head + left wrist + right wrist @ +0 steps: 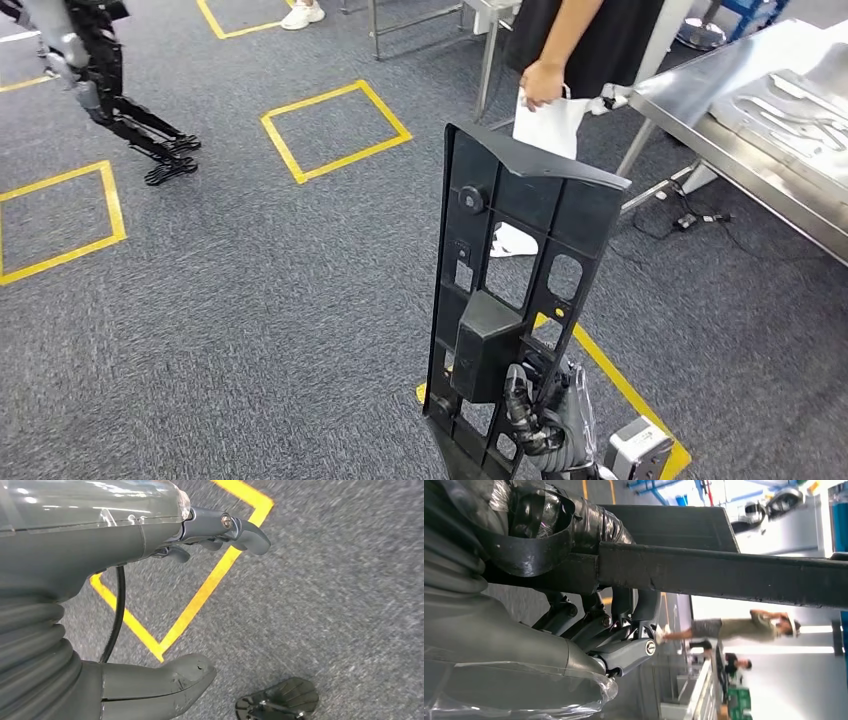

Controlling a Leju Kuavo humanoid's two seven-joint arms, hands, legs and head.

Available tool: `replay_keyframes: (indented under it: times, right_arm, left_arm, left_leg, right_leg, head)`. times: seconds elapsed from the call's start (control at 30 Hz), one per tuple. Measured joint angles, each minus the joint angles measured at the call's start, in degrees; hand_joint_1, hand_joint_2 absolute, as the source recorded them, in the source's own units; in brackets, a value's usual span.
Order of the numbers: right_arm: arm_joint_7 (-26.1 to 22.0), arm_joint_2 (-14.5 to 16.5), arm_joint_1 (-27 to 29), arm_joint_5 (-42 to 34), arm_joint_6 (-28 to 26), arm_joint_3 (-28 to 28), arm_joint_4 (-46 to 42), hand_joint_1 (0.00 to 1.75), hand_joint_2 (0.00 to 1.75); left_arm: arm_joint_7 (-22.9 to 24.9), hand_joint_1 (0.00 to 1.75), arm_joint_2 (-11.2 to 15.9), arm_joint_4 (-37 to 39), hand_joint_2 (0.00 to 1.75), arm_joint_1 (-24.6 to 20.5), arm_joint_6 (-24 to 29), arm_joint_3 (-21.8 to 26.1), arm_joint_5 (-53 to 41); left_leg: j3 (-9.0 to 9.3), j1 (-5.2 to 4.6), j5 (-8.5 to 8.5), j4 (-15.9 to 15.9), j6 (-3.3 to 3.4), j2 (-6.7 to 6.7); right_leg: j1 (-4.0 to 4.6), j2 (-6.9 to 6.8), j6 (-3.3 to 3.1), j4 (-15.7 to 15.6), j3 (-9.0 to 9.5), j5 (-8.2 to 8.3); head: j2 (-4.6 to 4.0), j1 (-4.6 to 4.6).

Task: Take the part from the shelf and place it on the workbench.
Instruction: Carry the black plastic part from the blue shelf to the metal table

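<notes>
A long black plastic part (505, 300) with cut-outs and a boxy block stands upright in the middle of the head view. My right hand (545, 415) grips it near its lower end, fingers wrapped round its edge. The right wrist view shows those fingers (616, 622) curled round the part's dark bar (724, 575). My left hand (150, 555) hangs over the carpet, fingers apart and holding nothing. The metal workbench (700, 110) stands at the far right, ahead of the part.
A person (580, 50) wearing white trousers (550, 125) stands just beyond the part, beside the workbench corner. Pressed metal parts (790, 105) lie on the bench. Another robot's legs (130, 110) stand at the far left. Yellow tape squares (335, 130) mark the grey carpet.
</notes>
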Motion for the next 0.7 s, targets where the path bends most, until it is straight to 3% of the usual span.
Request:
replay_keyframes:
  times: [0.07, 0.13, 0.17, 0.23, 0.27, 0.3, 0.33, 0.37, 0.43, 0.5, 0.57, 0.6, 0.63, 0.7]
  right_arm:
    - [0.1, 0.0, 0.0, 0.1, -0.1, 0.1, 0.0, 1.75, 1.75]
    - [0.1, -0.1, -0.1, 0.3, -0.3, 0.2, 0.1, 1.75, 1.75]
    - [0.1, -0.1, -0.3, 0.4, -0.4, 0.4, 0.1, 1.75, 1.75]
    - [0.2, -0.1, -0.7, 0.5, -0.7, 0.7, 0.5, 1.75, 1.75]
    - [0.2, -0.1, -0.7, 0.5, -0.9, 0.9, 0.7, 1.75, 1.75]
    - [0.2, -0.1, -0.8, 0.6, -1.0, 1.0, 0.9, 1.75, 1.75]
    - [0.2, -0.1, -0.8, 0.6, -1.0, 1.1, 1.1, 1.75, 1.75]
    - [0.2, -0.1, -0.8, 0.6, -1.1, 1.3, 1.3, 1.75, 1.75]
    - [0.3, -0.1, -1.1, 0.7, -1.1, 1.6, 1.6, 1.75, 1.75]
    - [0.3, -0.1, -1.4, 0.8, -1.3, 1.8, 1.8, 1.75, 1.75]
    - [0.3, -0.1, -1.5, 0.9, -1.6, 1.9, 1.9, 1.75, 1.75]
    - [0.3, -0.2, -1.4, 0.9, -1.8, 1.9, 1.9, 1.75, 1.75]
    - [0.3, -0.2, -1.5, 0.9, -1.9, 1.9, 1.9, 1.75, 1.75]
    - [0.3, -0.4, -1.7, 0.9, -2.0, 1.9, 1.9, 1.75, 1.75]
  left_arm:
    - [-0.1, 0.00, 0.1, 0.2, 1.75, -0.2, 0.0, 0.0, -0.1]
    - [-0.1, 0.00, 0.2, 0.4, 1.75, -0.3, 0.0, 0.0, -0.2]
    - [-0.2, 0.00, 0.3, 0.5, 1.75, -0.3, 0.0, 0.1, -0.3]
    - [-0.2, 0.00, 0.5, 0.9, 1.75, -0.2, -0.1, 0.2, -0.3]
    - [-0.2, 0.00, 0.6, 1.1, 1.75, -0.1, -0.1, 0.2, -0.3]
    - [-0.2, 0.00, 0.7, 1.3, 1.75, 0.0, -0.1, 0.3, -0.3]
    - [-0.2, 0.00, 0.8, 1.4, 1.75, 0.1, -0.1, 0.4, -0.4]
    - [-0.2, 0.00, 1.0, 1.5, 1.75, 0.1, -0.1, 0.5, -0.4]
    - [-0.2, 0.00, 1.2, 1.7, 1.75, 0.1, -0.1, 0.8, -0.4]
    - [-0.3, 0.00, 1.4, 1.9, 1.75, 0.0, -0.1, 1.0, -0.5]
    - [-0.3, 0.00, 1.5, 2.1, 1.75, -0.1, -0.1, 1.1, -0.5]
    - [-0.3, 0.00, 1.5, 2.2, 1.75, -0.2, -0.1, 1.1, -0.6]
    - [-0.3, 0.00, 1.5, 2.3, 1.75, -0.3, -0.1, 1.1, -0.6]
    - [-0.3, 0.00, 1.5, 2.5, 1.75, -0.3, 0.0, 1.2, -0.6]
  left_leg:
    - [0.41, -0.02, -0.32, -0.2, -0.65, 0.94]
    - [0.18, 0.21, -1.70, 1.3, -1.12, -0.58]
    - [-0.82, 0.33, -3.15, 3.7, -1.21, -2.12]
    - [-4.60, 0.35, -6.71, 11.4, -1.16, -4.84]
    - [-6.52, 0.32, -7.71, 14.8, -1.10, -5.30]
    - [-7.75, 0.28, -7.62, 16.5, -0.98, -5.50]
    - [-7.93, 0.25, -6.30, 16.0, -0.79, -5.65]
    - [-7.08, 0.21, -4.01, 13.3, -0.51, -6.02]
    - [-4.25, 0.19, 0.08, 5.6, 0.09, -8.52]
    - [-2.60, 0.06, 1.23, 1.6, 0.33, -10.57]
    - [-2.20, -0.06, 1.19, 1.0, 0.55, -9.93]
    - [-1.97, 0.04, 1.36, 0.5, 0.84, -9.19]
    - [-1.72, 0.21, 1.57, 0.0, 1.18, -8.41]
    - [-1.32, 0.37, 1.81, -0.7, 1.68, -6.70]
  right_leg:
    - [0.14, 1.33, -0.82, -0.2, 0.00, 0.03]
    - [-0.06, 2.52, -1.67, -0.7, 0.41, 0.19]
    - [-0.19, 3.10, -2.09, -0.9, 0.63, 0.26]
    - [0.02, 4.34, -2.63, -1.0, 0.76, 0.17]
    - [0.19, 5.14, -2.76, -0.9, 0.81, 0.11]
    - [0.37, 5.99, -2.84, -0.9, 0.89, 0.05]
    - [0.53, 6.84, -2.89, -0.8, 1.00, 0.00]
    - [0.64, 7.70, -2.90, -0.7, 1.14, -0.08]
    - [0.73, 9.23, -2.71, -0.3, 1.22, -0.31]
    - [0.47, 10.69, -2.17, -0.1, 0.84, -0.37]
    - [0.17, 12.12, -1.40, -0.2, 0.50, -0.15]
    - [0.23, 12.09, -1.08, -0.1, 0.41, -0.23]
    - [0.39, 11.06, -0.79, 0.7, 0.01, -0.81]
    - [0.52, 7.21, -0.34, 5.6, -2.39, -3.64]
  head:
    - [0.00, -0.01]
    - [0.00, -0.01]
    - [0.00, -0.02]
    - [0.00, -0.02]
    - [0.00, -0.02]
    - [0.00, -0.02]
    - [0.00, -0.02]
    - [0.00, -0.02]
    - [0.00, -0.01]
    - [0.00, -0.02]
    - [0.00, -0.03]
    - [0.00, -0.02]
    - [0.00, -0.01]
    - [0.00, 0.03]
